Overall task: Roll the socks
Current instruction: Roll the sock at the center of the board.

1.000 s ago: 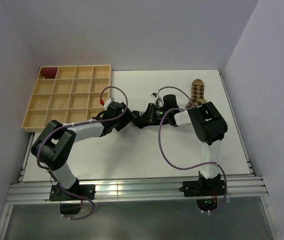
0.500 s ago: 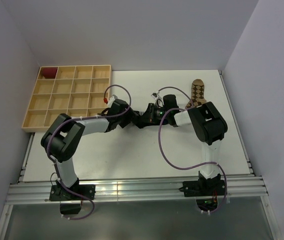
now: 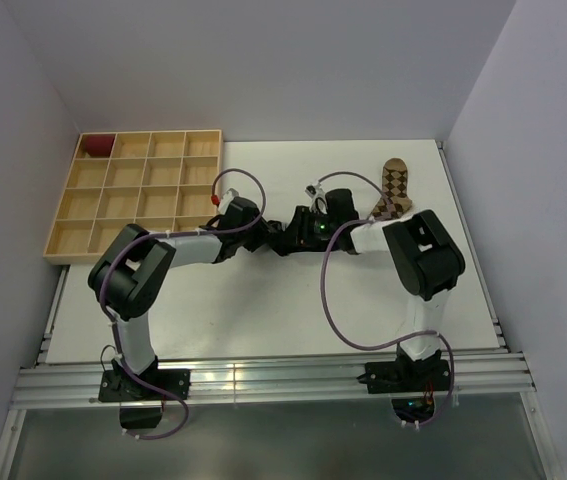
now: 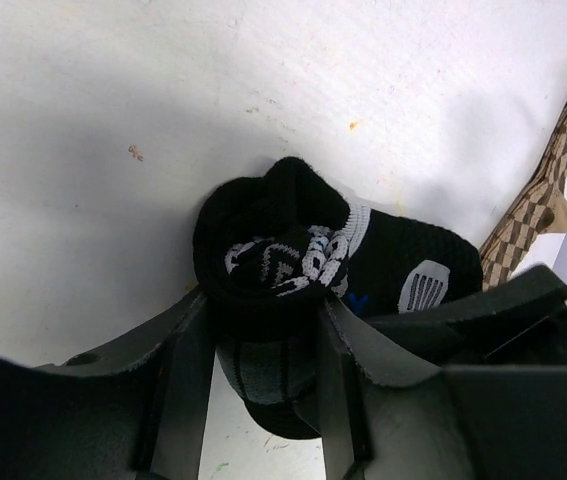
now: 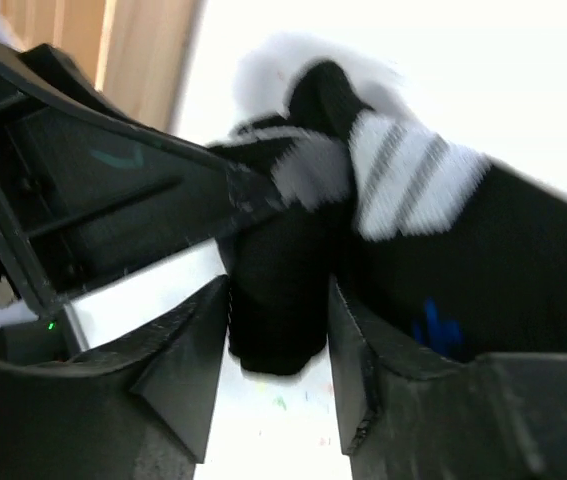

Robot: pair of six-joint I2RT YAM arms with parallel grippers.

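Your L gripper (image 4: 263,335) is clamping the rolled end of the black knit sock with white-grey patches and a blue mark (image 4: 293,235). Both fingers (image 4: 188,370) are pressing on the roll, w/ fabric filling the gap betw. them.

Your R gripper (image 5: 278,300) is facing it from the opp. side and is opening to let go of the same black sock (image 5: 523,260). A dark fold is sitting betw. its fingers (image 5: 178,370) and touching both.

In the top view you are holding the L gripper (image 3: 263,236) and R gripper (image 3: 298,232) nose to nose approx. mid-table. The sock is mostly hidden under them there.

The black sock is lying on the white table (image 3: 263,300), rolled part at the L side and flat remainder running toward the R gripper.

The tan fabric sock with brown argyle diamonds (image 3: 393,187) is lying flat just beyond the R wrist, its near end passing behind that arm. In the L wrist view it (image 4: 548,170) is sitting near the black sock, w/ a strip of table betw. them.

The pale wooden compartment tray (image 3: 138,186) is sitting at the table's far L. A small dark red bundle (image 3: 97,146) is resting in its far-L corner compartment.
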